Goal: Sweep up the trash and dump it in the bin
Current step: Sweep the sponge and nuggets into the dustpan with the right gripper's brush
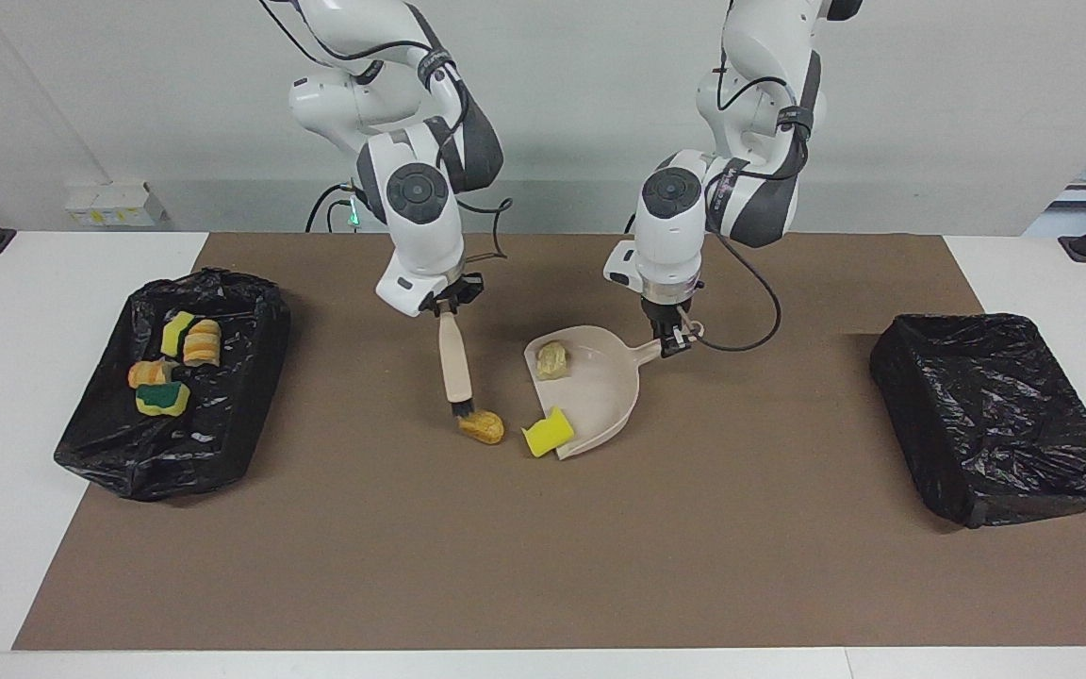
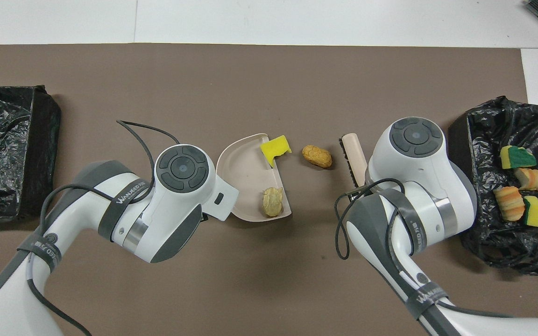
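My left gripper (image 1: pixel 671 341) is shut on the handle of the beige dustpan (image 1: pixel 600 387), which rests on the brown mat (image 1: pixel 543 547). A pale lump (image 1: pixel 553 359) lies in the pan, as the overhead view (image 2: pixel 272 201) shows. A yellow sponge chunk (image 1: pixel 548 431) sits at the pan's open lip (image 2: pixel 275 149). My right gripper (image 1: pixel 446 306) is shut on the brush (image 1: pixel 455 363). The brush's bristle end is close beside a golden-brown lump (image 1: pixel 483 427) on the mat, on the side toward the right arm's end. The overhead view shows the brush (image 2: pixel 354 154) apart from that lump (image 2: pixel 317 156).
A black-lined bin (image 1: pixel 251 377) at the right arm's end of the table holds several trash pieces (image 1: pixel 202 342), also seen from overhead (image 2: pixel 509 203). A second black-lined bin (image 1: pixel 995 415) stands at the left arm's end with nothing showing in it.
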{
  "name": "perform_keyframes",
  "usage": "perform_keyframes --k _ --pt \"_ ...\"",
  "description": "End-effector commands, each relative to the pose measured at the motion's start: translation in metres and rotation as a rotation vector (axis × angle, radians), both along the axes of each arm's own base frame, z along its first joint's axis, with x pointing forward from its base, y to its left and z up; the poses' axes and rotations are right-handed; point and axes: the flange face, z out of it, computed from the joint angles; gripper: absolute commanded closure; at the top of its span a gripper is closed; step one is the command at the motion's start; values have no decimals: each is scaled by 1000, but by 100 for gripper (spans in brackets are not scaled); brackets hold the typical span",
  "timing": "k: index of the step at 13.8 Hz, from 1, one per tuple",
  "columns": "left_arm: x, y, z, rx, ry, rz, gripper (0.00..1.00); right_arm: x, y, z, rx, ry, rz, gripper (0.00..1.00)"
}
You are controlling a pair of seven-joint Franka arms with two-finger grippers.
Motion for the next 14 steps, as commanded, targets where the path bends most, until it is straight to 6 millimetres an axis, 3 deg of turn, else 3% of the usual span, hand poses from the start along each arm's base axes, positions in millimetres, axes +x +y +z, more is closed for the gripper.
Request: perform_keyframes --k 1,4,8,11,14 --pt "-3 2 0 4 -23 53 100 26 17 -14 -17 -10 67 100" --pt "-3 3 1 1 -33 99 100 23 53 -31 3 8 124 100" --pt "-8 4 -2 20 -8 89 100 4 121 -46 152 15 250 100" --pt "-13 7 -2 31 3 91 100 -10 146 -42 291 60 419 100" --pt "-15 7 -4 35 7 94 100 -12 148 -36 351 78 511 100"
